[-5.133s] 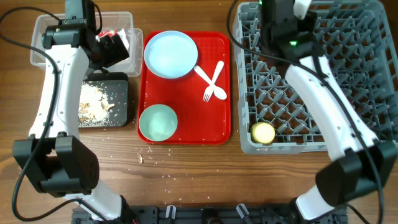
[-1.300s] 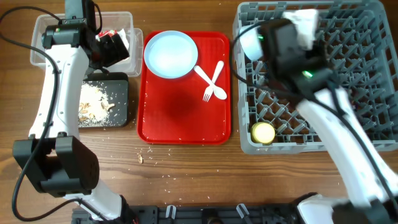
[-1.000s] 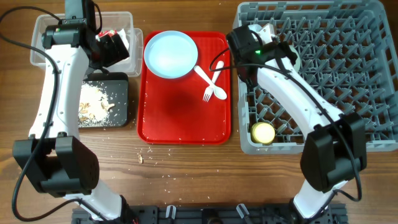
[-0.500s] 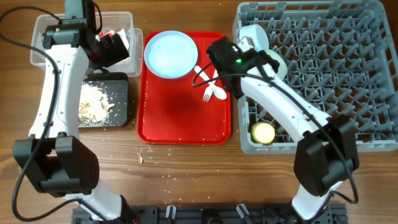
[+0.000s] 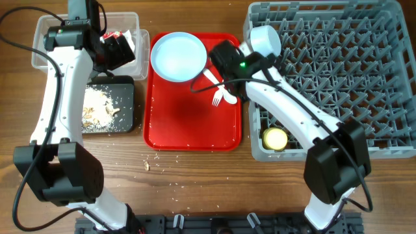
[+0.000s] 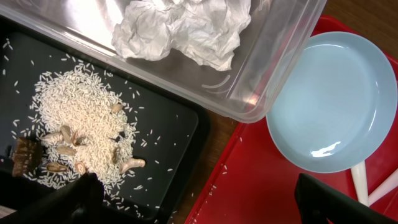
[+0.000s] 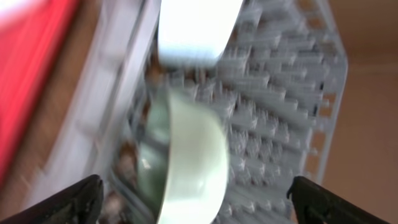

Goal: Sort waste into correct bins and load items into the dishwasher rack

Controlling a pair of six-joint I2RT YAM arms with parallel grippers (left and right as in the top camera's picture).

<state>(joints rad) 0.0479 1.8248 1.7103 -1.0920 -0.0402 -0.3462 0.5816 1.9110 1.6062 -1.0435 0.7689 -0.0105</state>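
My empty right hand point(image 7: 199, 208), spread wide, should drop to the right rim of the plate point(image 5: 177, 57) at the back of the serving tray.

— What's on the serving tray point(image 5: 188, 123)?
— The plate point(image 5: 178, 57) at its far left corner. The fork point(image 5: 216, 99) and spoon point(image 5: 229, 97) lie toward its right edge.
— And left of it?
— The tub point(image 5: 40, 29) at the back, with tissue point(image 6: 180, 28) in it. In front of that is the shallow tray point(image 5: 127, 91), with food scraps point(image 6: 81, 124) in it.
— Right of it?
— The rack point(image 5: 364, 78). A bowl point(image 5: 265, 40) is in its far corner beside the serving tray, and a cup point(image 5: 275, 138) is in its near corner.
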